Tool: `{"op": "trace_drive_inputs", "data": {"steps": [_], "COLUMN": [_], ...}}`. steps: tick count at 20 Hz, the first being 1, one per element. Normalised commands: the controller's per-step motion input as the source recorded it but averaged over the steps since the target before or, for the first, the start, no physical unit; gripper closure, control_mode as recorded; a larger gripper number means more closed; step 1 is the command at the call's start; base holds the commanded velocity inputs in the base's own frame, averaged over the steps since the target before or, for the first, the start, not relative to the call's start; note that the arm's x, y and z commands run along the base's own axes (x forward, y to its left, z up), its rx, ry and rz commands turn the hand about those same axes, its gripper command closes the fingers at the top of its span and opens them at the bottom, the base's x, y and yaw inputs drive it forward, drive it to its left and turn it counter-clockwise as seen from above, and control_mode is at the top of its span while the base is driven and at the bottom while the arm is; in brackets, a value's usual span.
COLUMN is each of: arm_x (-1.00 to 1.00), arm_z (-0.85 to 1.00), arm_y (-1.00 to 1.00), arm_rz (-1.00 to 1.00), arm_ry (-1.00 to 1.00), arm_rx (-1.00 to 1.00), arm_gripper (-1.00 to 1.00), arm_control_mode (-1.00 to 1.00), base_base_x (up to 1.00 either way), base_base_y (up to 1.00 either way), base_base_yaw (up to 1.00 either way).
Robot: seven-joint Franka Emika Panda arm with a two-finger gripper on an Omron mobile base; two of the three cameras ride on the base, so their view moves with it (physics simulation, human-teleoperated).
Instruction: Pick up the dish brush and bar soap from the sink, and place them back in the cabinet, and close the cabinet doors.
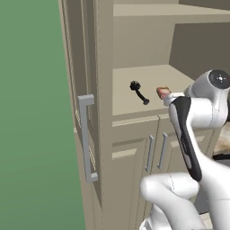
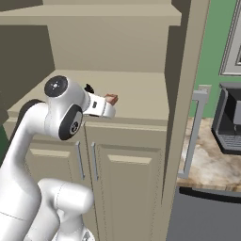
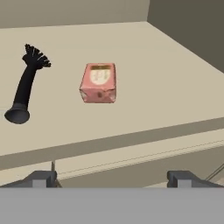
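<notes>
The black dish brush [image 3: 27,83] lies on the beige cabinet shelf [image 3: 144,57], bristles pointing away from me. Just right of it sits the pinkish bar soap [image 3: 99,82], a small boxy block. My gripper [image 3: 113,179] hovers in front of the shelf's edge, open, with nothing between its fingertips [image 3: 41,178]. From the base, the brush [image 1: 138,91] and soap [image 1: 162,92] lie side by side, just beyond my wrist. Both cabinet doors stand open: the left door [image 1: 78,67] and the right door [image 2: 186,94]. The sink is out of view.
Two low cabinet fronts with grey bar handles [image 1: 152,155] sit under the shelf. A second shelf [image 2: 94,19] hangs above. A dark coffee machine [image 2: 228,117] stands on a marble counter [image 2: 207,160] right of the open door. A green wall [image 1: 31,112] is at left.
</notes>
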Motion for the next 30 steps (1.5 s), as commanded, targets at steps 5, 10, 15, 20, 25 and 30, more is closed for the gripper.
{"op": "trace_drive_inputs", "data": {"steps": [5, 10, 15, 20, 25, 30], "arm_x": [-0.12, -0.22, -0.44, -0.56, -0.52, -0.26], "arm_z": [0.10, 0.07, 0.02, 0.01, 0.00, 0.04], "arm_y": [0.00, 0.00, -0.01, -0.04, 0.00, 0.00], "arm_rz": [0.00, 0.00, 0.00, 0.00, 0.00, 0.00], "arm_ry": [0.00, 0.00, 0.00, -0.03, -0.06, 0.00], "arm_rx": [0.00, 0.00, 0.00, 0.00, 0.00, 0.00], "arm_gripper": [-1.00, -1.00, -1.00, -1.00, -1.00, -1.00], "arm_control_mode": [-1.00, -1.00, -1.00, -1.00, -1.00, -1.00], "base_base_x": [0.00, 0.00, 0.00, 0.00, 0.00, 0.00], "base_base_y": [0.00, 0.00, 0.00, 0.00, 0.00, 0.00], "base_base_yaw": [0.00, 0.00, 0.00, 0.00, 0.00, 0.00]}}
